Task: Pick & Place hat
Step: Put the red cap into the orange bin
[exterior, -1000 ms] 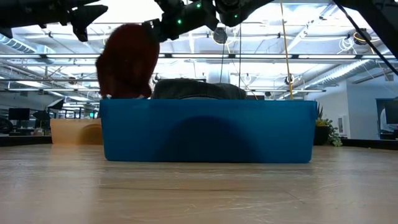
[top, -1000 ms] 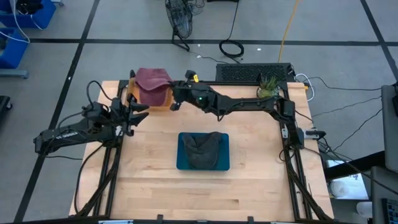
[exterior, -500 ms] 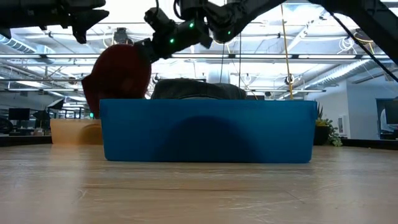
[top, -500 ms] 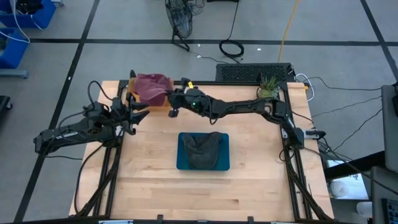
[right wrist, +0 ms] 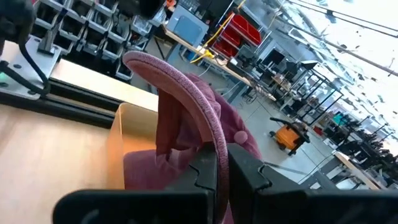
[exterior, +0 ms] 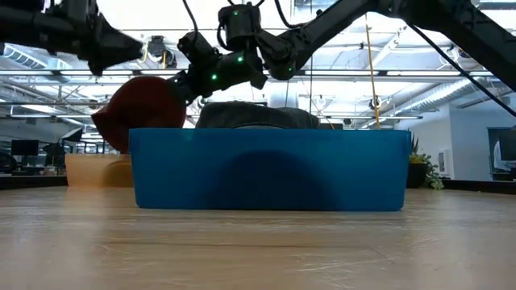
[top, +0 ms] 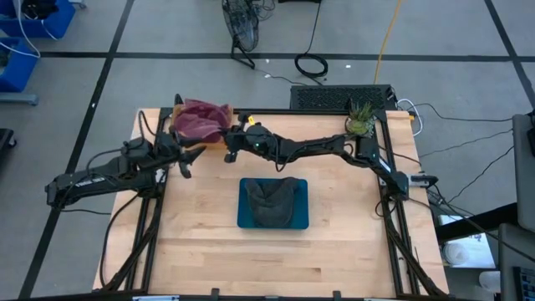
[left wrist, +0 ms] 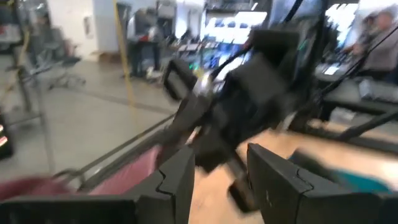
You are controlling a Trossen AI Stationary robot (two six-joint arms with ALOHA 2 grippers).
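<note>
Right gripper [top: 226, 144] was clamped on the brim of the maroon hat [top: 201, 119], which hung just beyond its fingertips over the tan box [top: 214, 140]; left gripper [top: 185, 155] waited open just beside, empty.

even overhead light on table [top: 209, 251], soft faint shadows under arms. low view backlit: ceiling strip lights and windows glare white, arms read as dark silhouettes, blue bin [exterior: 270, 169] front in shade, tabletop foreground soft. left wrist view heavily motion-blurred, bright windows blown out. right wrist view sharp on maroon hat [right wrist: 193, 124], background shelving clear, sky-lit glare far side.
</note>
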